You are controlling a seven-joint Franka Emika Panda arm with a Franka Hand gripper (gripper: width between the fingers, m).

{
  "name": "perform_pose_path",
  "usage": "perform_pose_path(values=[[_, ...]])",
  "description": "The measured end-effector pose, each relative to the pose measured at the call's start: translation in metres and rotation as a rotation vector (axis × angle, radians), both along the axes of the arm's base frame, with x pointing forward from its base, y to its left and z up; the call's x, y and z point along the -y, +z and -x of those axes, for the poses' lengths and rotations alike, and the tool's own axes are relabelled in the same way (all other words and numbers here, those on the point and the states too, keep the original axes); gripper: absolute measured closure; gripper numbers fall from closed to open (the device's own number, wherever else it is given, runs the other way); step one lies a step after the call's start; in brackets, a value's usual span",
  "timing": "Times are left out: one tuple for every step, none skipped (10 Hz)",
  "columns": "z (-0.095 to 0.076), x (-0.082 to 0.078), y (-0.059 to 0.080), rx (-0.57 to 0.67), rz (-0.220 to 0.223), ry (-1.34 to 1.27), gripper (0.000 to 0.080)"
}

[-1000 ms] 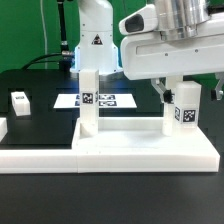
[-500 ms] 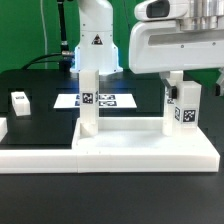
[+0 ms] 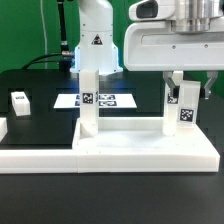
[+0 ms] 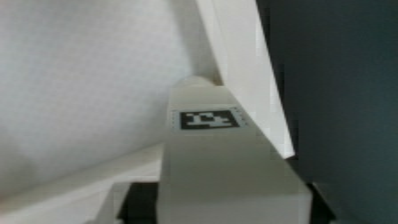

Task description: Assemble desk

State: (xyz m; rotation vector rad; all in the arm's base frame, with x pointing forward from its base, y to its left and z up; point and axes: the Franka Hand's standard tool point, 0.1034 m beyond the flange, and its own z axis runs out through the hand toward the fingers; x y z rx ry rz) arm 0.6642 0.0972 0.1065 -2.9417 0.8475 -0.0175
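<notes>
Pincer [image 3: 178,82] pointing straight down, closed on upright leg [image 3: 184,108], over tabletop [image 3: 140,150]

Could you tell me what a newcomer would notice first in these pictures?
Three upright white square tagged legs stand on the broad white plastic tabletop slab: one near centre, two at the exterior view's right under the white two-finger gripper. Behind lies the flat marker board.

No words or numbers can be read anywhere. Only black-and-white square tags show: one on each of the two legs under the gripper [image 3: 181,84], one on the other leg [image 3: 88,98], one on the small white block at far left, several on the marker board [image 3: 100,100] beyond.
</notes>
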Motion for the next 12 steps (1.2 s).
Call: perform_pose_path(values=[[-0.0008, 0.0026, -0.0001, -0.008, -0.02, -0.109, 0.0503], [-0.0001, 0.0029, 0.0, -0.02, -0.035, -0.252, 0.0505], [0.0023, 0.0005, -0.0001, -0.033, -0.045, -0.4, 0.0505], [0.0038, -0.0034, 0.0, -0.041, -0.054, -0.552, 0.0505], [0.0028, -0.0029, -0.0001, -0.046, -0.069, -0.675, 0.0505], [0.001, -0.0012, -0.0003, -0.05, -0.106, -0.83, 0.0505], [0.0014, 0.0022, -0.0009, -0.058, -0.143, -0.94, 0.0505], [0.0016, 0.0027, -0.0009, -0.065, -0.161, -0.97, 0.0505], [0.0029, 0.0002, -0.0007, -0.081, -0.16, -1.005, 0.0505], [0.0024, 0.0003, -0.0009, -0.085, -0.165, -1.052, 0.0505], [0.0024, 0.0003, -0.0009, -0.088, -0.168, -1.069, 0.0505], [0.0012, 0.002, -0.0012, -0.091, -0.178, -1.136, 0.0505]])
